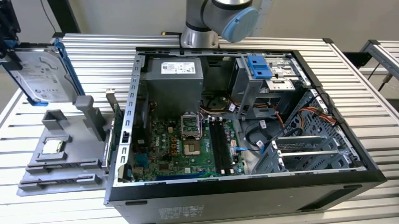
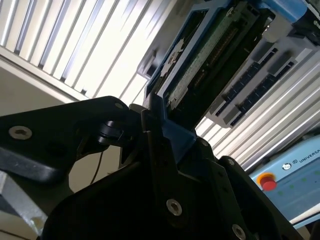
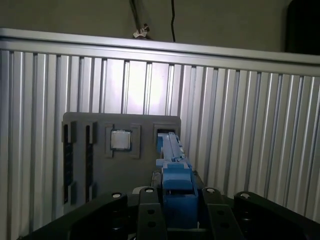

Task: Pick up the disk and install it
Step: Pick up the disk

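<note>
The disk [image 1: 40,77], a silver drive with a white label and blue rail frame, hangs tilted at the exterior view's far left, above the grey fixture [image 1: 62,154]. My gripper [image 1: 9,44] is at its upper edge, shut on it. In the first wrist view the disk's blue rail [image 3: 175,180] runs edge-on between the black fingers [image 3: 150,212] of my gripper [image 3: 176,205]. The second wrist view shows the disk's underside with its green circuit board [image 2: 210,55] and my gripper [image 2: 162,132] clamped on the blue frame.
An open computer case [image 1: 124,140] lies in the middle of the slatted metal table [image 1: 93,51], with a drive bay and blue latch [image 1: 259,67] at the back and a grey power supply [image 1: 174,77]. A processor chip [image 1: 53,146] sits on the fixture.
</note>
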You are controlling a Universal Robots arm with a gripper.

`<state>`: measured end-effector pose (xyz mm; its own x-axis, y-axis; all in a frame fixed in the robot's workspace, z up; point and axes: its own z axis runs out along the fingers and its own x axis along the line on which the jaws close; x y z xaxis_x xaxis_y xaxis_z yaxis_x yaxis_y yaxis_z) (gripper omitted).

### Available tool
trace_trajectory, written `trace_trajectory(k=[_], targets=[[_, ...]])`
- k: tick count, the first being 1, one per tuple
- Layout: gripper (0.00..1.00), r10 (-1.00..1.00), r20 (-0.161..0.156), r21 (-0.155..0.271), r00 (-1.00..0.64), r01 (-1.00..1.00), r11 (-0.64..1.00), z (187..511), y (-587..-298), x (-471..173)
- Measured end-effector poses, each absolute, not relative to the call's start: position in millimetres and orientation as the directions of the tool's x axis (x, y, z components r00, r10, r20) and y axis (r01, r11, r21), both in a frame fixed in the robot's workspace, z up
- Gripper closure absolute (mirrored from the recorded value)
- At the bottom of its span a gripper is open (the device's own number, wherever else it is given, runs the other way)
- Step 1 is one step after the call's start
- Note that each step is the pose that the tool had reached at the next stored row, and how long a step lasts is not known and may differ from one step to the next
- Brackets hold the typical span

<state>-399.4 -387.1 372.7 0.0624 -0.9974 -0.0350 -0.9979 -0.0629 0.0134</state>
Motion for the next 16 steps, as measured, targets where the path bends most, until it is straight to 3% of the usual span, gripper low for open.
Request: trace_trajectory(k=[16], targets=[[1.00, -0.997, -0.035, 0.014, 0.062, -0.998, -0.063, 419, -387, -399]])
